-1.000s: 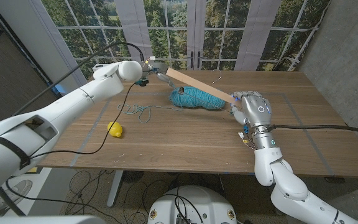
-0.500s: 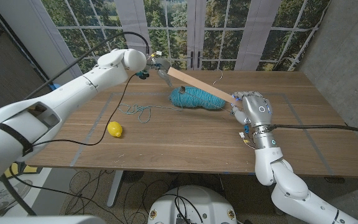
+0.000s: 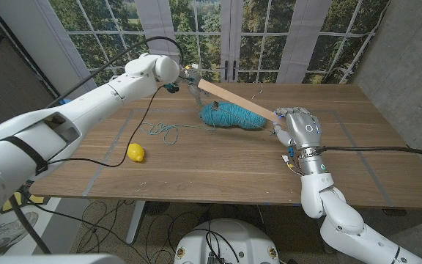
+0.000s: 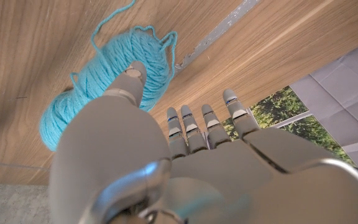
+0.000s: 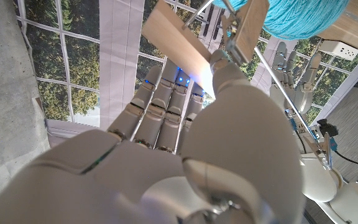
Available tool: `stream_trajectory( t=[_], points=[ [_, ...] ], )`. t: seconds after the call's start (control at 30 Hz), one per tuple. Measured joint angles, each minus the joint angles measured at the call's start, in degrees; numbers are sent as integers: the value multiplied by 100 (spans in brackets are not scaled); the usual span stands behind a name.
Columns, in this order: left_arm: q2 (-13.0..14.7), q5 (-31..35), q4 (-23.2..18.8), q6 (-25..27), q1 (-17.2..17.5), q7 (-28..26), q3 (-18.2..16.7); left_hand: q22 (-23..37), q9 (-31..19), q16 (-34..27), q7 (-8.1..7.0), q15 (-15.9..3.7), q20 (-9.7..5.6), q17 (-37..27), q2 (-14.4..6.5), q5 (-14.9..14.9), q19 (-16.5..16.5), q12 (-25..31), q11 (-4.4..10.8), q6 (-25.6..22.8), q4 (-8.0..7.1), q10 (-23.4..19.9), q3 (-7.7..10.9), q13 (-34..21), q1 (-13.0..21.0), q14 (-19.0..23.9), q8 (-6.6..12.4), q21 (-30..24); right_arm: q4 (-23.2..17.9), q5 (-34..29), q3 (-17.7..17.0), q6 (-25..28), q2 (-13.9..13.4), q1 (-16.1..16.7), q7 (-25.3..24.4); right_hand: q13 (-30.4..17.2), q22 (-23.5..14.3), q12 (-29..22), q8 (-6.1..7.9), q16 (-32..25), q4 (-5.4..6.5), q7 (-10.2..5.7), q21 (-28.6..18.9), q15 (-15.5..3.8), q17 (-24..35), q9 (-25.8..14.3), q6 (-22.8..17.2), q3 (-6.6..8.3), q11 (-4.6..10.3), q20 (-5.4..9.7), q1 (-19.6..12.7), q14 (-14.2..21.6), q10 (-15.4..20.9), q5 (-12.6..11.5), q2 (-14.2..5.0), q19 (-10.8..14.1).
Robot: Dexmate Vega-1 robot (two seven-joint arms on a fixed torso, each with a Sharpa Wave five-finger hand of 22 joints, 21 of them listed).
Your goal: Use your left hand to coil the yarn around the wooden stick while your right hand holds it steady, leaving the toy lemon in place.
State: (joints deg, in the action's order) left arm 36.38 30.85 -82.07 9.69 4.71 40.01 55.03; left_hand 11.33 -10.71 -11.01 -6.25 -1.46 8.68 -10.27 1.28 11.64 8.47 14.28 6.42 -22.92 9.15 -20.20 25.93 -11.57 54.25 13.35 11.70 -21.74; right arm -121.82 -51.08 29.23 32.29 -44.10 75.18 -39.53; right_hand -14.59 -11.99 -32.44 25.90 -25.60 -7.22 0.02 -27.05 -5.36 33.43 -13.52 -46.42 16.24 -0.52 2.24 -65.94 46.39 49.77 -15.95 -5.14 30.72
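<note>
Worktop: a long wooden surface under both arms, carrying the yarn and the lemon.
Wooden stick: a flat pale slat, slanting up from the right hand toward the left hand, its middle passing above the yarn.
Yarn: a fat teal bundle lying on the worktop, just ahead of the right hand. A loose tail lay in loops on the worktop below and outward of the left hand.
Right hand: it gripped the near end of the stick, fingers wrapped round it, holding it steady beside the bundle.
Left hand: raised at the far end of the stick, above the bundle. No strand appeared to run from it down to the yarn.
Toy lemon: well apart from both hands, inward of the left arm, lying alone on the worktop.
Progress: none of the yarn looked coiled round the stick. The loose tail remained to be wound, so I judged the job unfinished; the lemon seemed undisturbed.
</note>
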Motion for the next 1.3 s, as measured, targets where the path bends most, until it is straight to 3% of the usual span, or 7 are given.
stream_trajectory(
  t=[0.27, 0.43, 0.7, 0.8, 1.0, 1.17, 1.3],
  points=[
    [-170, 67, 276, -133, -117, 99, 120, -1, -10, -67, -92, -82, 0, 1, -53, 0, 0, 189, 124, -381, -47, -534, -177, -79, 98, 82, 109, 5, 20, 23, 0, 0, -4, -27, 8, 0, 28, -1, 0, 4, -4, 0, -44, -5, 2, 0, 0, -4, 1, 0, -15, 6, -1, -1, 15, 0],
    [-292, 106, 476, -200, -196, 171, 225, -1, -10, -70, -76, -59, 0, 1, -30, 0, 0, 170, 159, -399, -72, -565, -278, -84, 120, 106, 96, 35, 40, 43, -1, -4, -5, -43, 13, 0, 28, 0, 0, 50, -8, 7, -44, -26, 18, 0, -8, -8, 2, -22, -14, 28, -1, -19, 14, -23],
    [-463, 207, 747, -321, -291, 228, 399, -1, -9, 1, 38, 94, -15, 1, -30, 0, -66, -167, -164, 372, -142, 176, -586, -84, 120, -95, -156, 107, 81, 82, -1, -13, -6, -63, 17, 0, 28, 1, 1, 82, -12, 7, -71, -26, 37, 0, -8, -12, 3, -22, -13, 28, -1, -19, 13, -22],
    [-531, 231, 856, -373, -318, 229, 457, -1, -9, 21, 39, 146, 11, 1, -7, 0, -93, -249, -235, 700, -162, 448, -678, -83, 96, -209, -156, 121, 92, 100, -4, -15, -10, -70, 17, 0, 28, 2, 1, 82, -12, 7, -71, -26, 47, 0, -8, -12, 4, -22, -13, 28, -1, -19, 13, -23],
    [-628, 234, 1029, -517, -321, 77, 515, -1, -9, 21, 44, 146, 11, 1, 30, 1, -92, -252, -274, 879, -195, 550, -764, -83, 60, -228, -156, 121, 108, 138, -6, -19, -15, -81, 24, 0, 27, 17, 1, 126, -12, 7, -114, -6, 48, 0, -8, -12, 8, -22, -11, 48, 32, -19, 12, -22],
    [-639, 217, 1054, -625, -223, -213, 499, -1, -9, 21, 1, 238, 1, -29, 27, 1, -209, -318, -439, 1218, -320, 919, -934, -110, -185, -382, -156, 206, 114, 177, -10, -23, -15, -89, 35, 0, 27, 13, 1, 127, -11, 7, -113, -27, 72, 0, -8, -12, -10, -23, -4, 71, 51, -60, 4, -24],
    [-586, 130, 956, -643, -106, -456, 366, 25, -9, 7, -68, 310, -29, -29, -17, 1, -257, -221, -557, 1111, -414, 859, -1029, -135, -349, -330, -82, 228, 116, 204, -11, -24, -16, -96, 52, 0, 27, -1, 1, 148, 7, 7, -135, -35, 75, 0, -8, -30, -9, -53, -3, 80, 50, -60, 3, -53]
  ],
)
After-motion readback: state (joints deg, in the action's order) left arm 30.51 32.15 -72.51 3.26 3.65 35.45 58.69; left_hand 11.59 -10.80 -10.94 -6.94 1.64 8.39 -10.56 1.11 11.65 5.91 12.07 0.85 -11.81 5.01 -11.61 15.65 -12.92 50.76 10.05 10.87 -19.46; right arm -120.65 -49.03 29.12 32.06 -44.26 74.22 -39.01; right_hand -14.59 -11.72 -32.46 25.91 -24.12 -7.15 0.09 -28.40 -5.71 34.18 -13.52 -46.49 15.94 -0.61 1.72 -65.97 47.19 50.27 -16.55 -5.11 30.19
